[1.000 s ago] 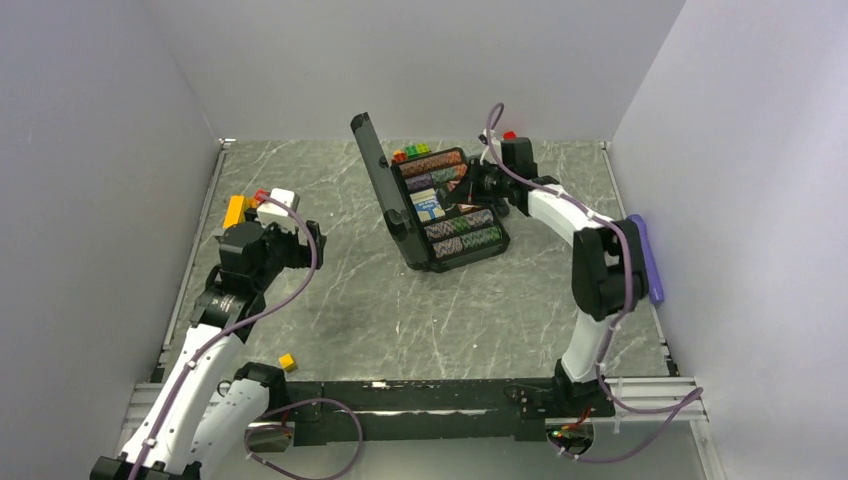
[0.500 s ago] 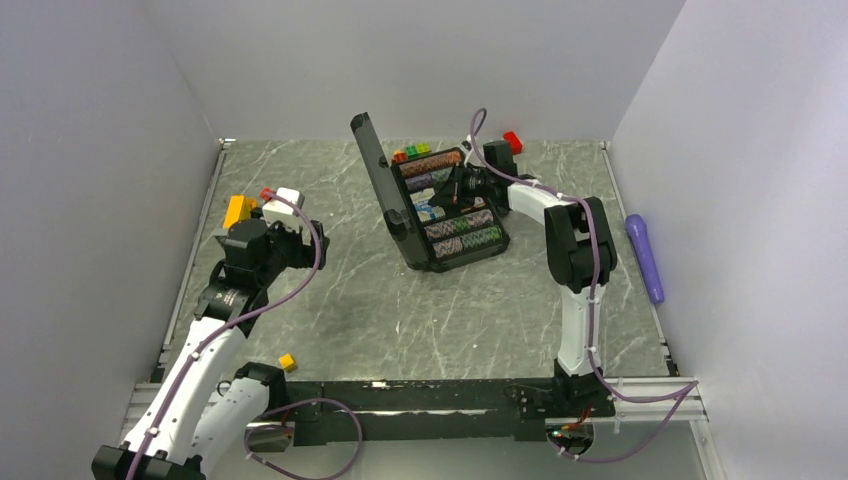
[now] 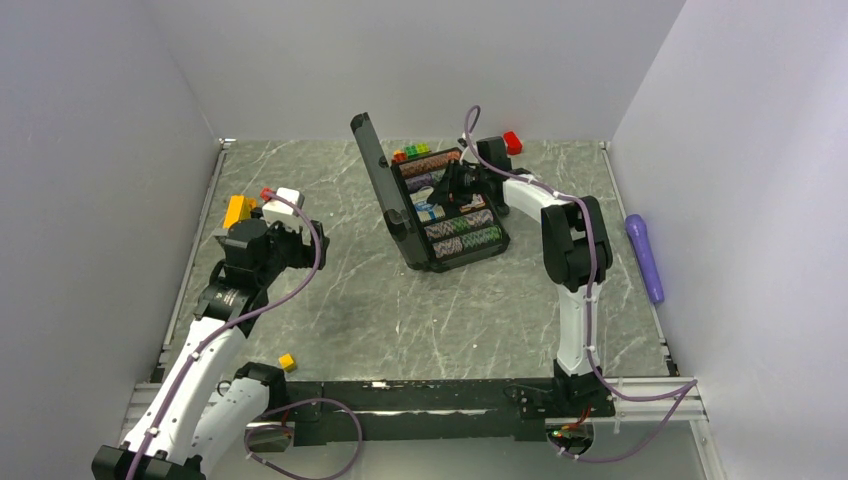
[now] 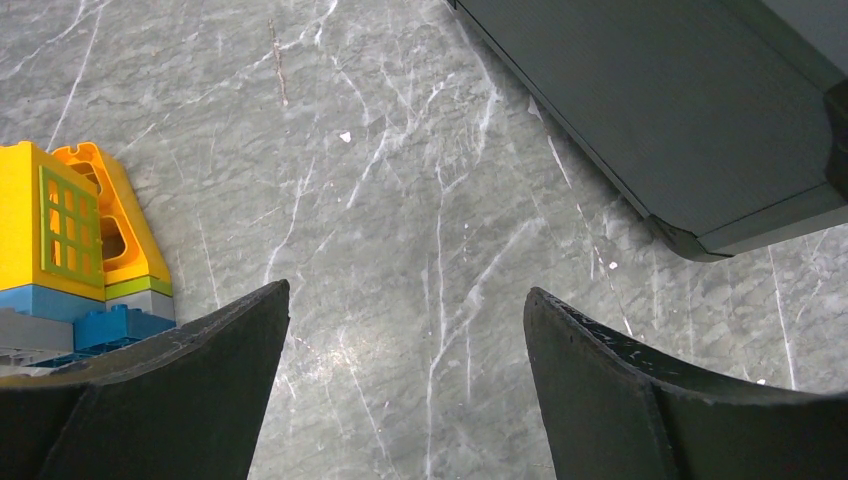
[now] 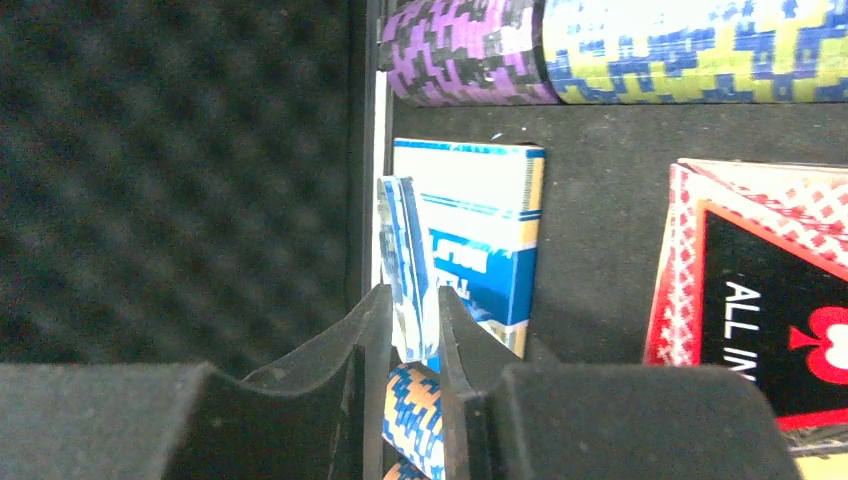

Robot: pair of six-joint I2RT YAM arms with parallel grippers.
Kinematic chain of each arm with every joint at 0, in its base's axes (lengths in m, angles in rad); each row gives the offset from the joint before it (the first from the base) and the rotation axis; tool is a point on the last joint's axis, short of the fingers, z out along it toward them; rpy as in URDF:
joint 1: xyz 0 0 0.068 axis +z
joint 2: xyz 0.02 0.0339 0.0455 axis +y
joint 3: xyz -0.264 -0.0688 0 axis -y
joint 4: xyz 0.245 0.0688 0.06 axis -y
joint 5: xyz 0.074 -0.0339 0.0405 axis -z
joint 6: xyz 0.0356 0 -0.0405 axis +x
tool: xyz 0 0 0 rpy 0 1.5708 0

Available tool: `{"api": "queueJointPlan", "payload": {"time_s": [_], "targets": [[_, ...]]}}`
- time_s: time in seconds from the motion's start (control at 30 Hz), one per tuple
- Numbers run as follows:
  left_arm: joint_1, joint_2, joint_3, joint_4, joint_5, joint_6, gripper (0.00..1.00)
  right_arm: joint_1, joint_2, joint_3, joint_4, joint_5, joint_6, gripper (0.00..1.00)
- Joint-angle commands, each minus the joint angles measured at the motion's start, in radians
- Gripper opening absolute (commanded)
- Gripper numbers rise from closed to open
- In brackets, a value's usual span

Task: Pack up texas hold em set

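Observation:
The black briefcase (image 3: 418, 252) lies open at the table's back centre, its lid (image 3: 373, 165) standing up on the left. Rows of striped poker chips (image 3: 462, 232) fill it. My right gripper (image 3: 452, 186) reaches into the case from the right. In the right wrist view it (image 5: 408, 300) is slightly open and opening around a thin blue-and-white piece (image 5: 403, 240), on edge over the blue-white card deck (image 5: 490, 230). A red-pink deck (image 5: 760, 300) lies to the right, with purple (image 5: 460, 50) and blue-yellow chips (image 5: 690, 50) above. My left gripper (image 3: 303, 246) (image 4: 405, 300) is open and empty, left of the case.
Yellow and orange toy blocks (image 3: 237, 210) (image 4: 70, 230) sit by the left wall. A small yellow cube (image 3: 287, 361) lies near the front left. A purple cylinder (image 3: 645, 255) lies along the right wall. A red block (image 3: 512, 141) and small coloured blocks (image 3: 412, 152) are behind the case.
My right arm has swung left, with the gripper still over the case's middle compartments. The left arm has barely moved.

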Motion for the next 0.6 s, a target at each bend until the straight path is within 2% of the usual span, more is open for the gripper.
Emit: {"api": "queueJointPlan", "payload": {"time_s": [0.0,0.17,0.37,0.57], "targets": [[0.005,0.003,0.017,0.037,0.021,0.0,0.9,0.002,-0.024,0.045,-0.11,0.137,-0.069,0.28],[0.005,0.003,0.017,0.037,0.022,0.0,0.9,0.013,-0.034,0.056,-0.154,0.192,-0.107,0.45],[0.005,0.004,0.017,0.036,0.021,-0.003,0.91,0.018,-0.055,0.071,-0.17,0.211,-0.128,0.54],[0.005,0.011,0.018,0.041,0.045,-0.018,0.91,0.023,-0.107,0.085,-0.224,0.304,-0.189,0.67]]}}
